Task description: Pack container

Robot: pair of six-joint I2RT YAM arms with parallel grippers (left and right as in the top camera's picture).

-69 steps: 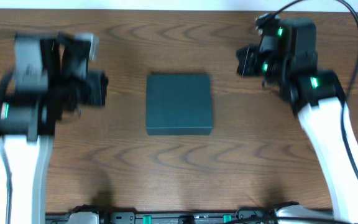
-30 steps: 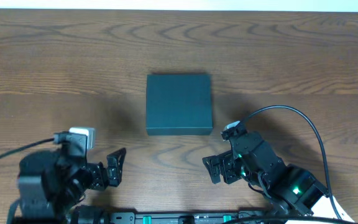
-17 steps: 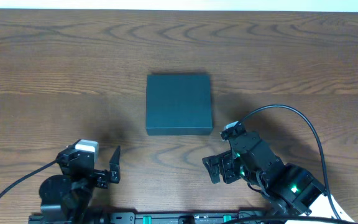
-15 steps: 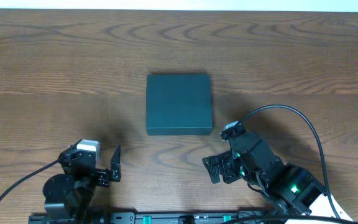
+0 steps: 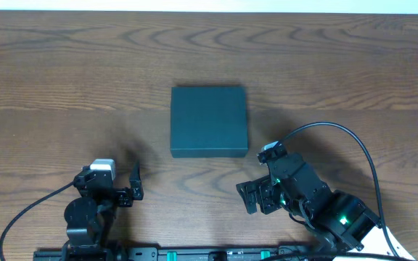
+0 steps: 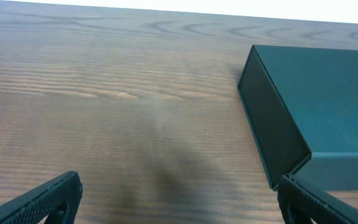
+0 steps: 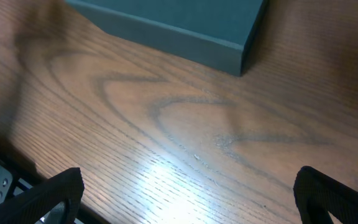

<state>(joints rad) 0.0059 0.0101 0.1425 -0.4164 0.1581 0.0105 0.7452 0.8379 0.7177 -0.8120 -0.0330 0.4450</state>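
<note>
The container is a dark teal box lying flat in the middle of the wooden table, its lid down. The left wrist view has it at the right; the right wrist view has its near edge at the top. My left gripper is low at the front left, well short of the container. Its jaws stand wide open over bare wood. My right gripper is at the front right, just short of the container's near right corner. It is also wide open and holds nothing.
A black mounting rail runs along the table's front edge under both arm bases. A black cable loops over the right arm. Nothing but the container lies on the wood.
Both arms have drawn back from beside the container to the front edge. In the last second the left arm shifted right and turned; the right arm stayed still. Both grippers stayed open.
</note>
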